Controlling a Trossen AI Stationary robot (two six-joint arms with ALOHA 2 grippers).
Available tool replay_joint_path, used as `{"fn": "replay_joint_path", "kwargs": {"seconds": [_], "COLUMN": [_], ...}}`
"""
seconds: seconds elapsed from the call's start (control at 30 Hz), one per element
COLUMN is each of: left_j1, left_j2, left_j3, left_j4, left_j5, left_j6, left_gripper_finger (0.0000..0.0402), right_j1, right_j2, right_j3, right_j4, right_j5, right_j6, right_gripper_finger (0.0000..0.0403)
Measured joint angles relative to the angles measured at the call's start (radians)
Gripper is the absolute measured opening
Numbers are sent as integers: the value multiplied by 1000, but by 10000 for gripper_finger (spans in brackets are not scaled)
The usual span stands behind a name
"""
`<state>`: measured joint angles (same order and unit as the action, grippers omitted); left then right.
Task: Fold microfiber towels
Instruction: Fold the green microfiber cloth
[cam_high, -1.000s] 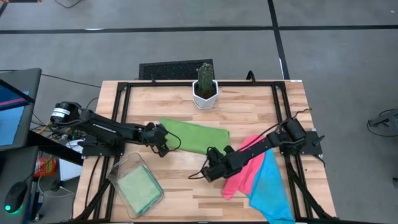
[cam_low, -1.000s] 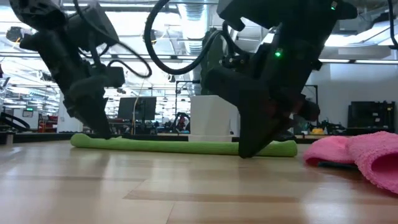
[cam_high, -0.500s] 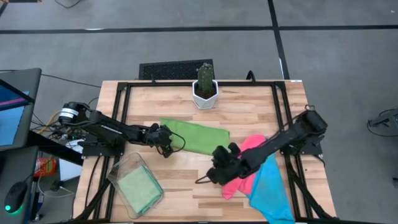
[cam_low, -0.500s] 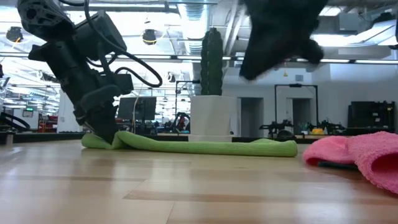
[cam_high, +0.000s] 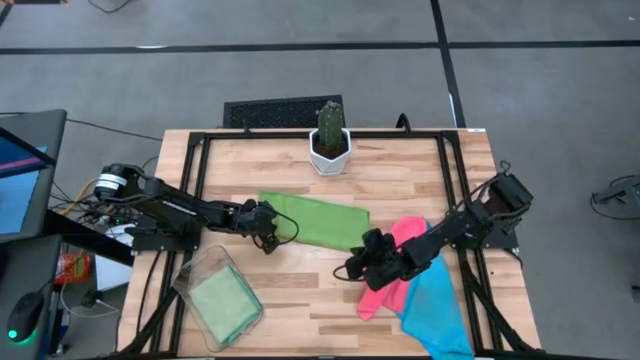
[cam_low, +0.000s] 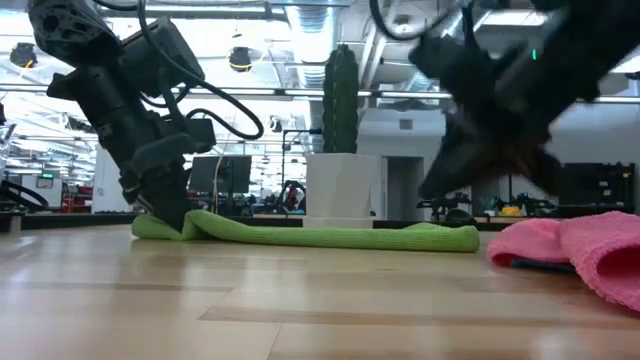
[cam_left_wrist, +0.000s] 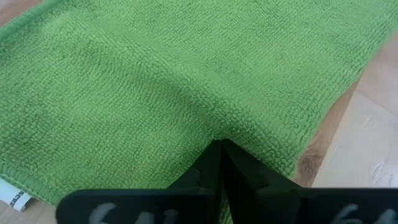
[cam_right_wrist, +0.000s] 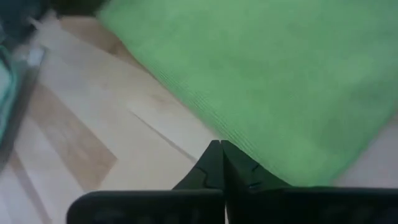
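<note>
Our left gripper (cam_high: 268, 228) pinches the green towel (cam_high: 322, 220) at its left edge.

We see its fingers closed tight on the cloth, bunching it on the table (cam_high: 400, 175). Our right gripper (cam_high: 357, 268) floats above bare wood near the pink towel (cam_high: 385, 285), fingers closed on nothing. The blue towel (cam_high: 435, 305) lies beside.

Two matte black jointed arms, left arm (cam_high: 180, 208) and right arm (cam_high: 450, 235), with looping black cables. Silver motor cap on the left arm's base; small green light on the right arm. Dark pointed fingers.
</note>
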<state>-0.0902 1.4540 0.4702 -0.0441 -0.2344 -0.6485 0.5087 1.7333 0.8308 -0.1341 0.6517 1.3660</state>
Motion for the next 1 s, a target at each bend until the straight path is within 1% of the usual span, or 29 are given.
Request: {"fn": "replay_joint_path", "kwargs": {"seconds": [0.07, 0.13, 0.2, 0.27, 0.33, 0.47, 0.53, 0.73, 0.8, 0.9, 1.0], "left_j1": [2, 1, 0, 0, -1, 1, 0, 0, -1, -11, -22], "left_j2": [0, -15, -36, -66, -98, -150, -173, -255, -300, -356, -370], "left_j3": [0, 2, 6, 7, 16, 23, 22, 23, 23, 20, -12], "left_j4": [-1, -9, -36, -82, -138, -250, -279, -347, -345, -339, -340], "left_j5": [23, 82, 140, 173, 164, 88, 70, 73, 76, 89, 100], "left_j6": [2, 13, 28, 44, 60, 85, 87, 47, 26, 51, 34], "left_gripper_finger": [4, 4, 4, 4, 4, 5, 5, 5, 4, 2, 0], "right_j1": [-1, -7, -13, -13, -13, -12, -13, -14, -14, -14, -14], "right_j2": [39, 72, 94, 109, 112, 106, 100, 95, 95, 95, 95], "right_j3": [-33, -51, -48, -46, -46, -47, -47, -48, -49, -49, -49], "right_j4": [56, 70, 82, 89, 91, 91, 90, 91, 91, 91, 91], "right_j5": [-30, -75, -91, -90, -90, -99, -113, -119, -119, -121, -122], "right_j6": [32, 72, 88, 101, 103, 73, 52, 17, 15, 13, 13], "right_gripper_finger": [20, 26, 27, 24, 21, 21, 25, 27, 24, 21, 24]}}
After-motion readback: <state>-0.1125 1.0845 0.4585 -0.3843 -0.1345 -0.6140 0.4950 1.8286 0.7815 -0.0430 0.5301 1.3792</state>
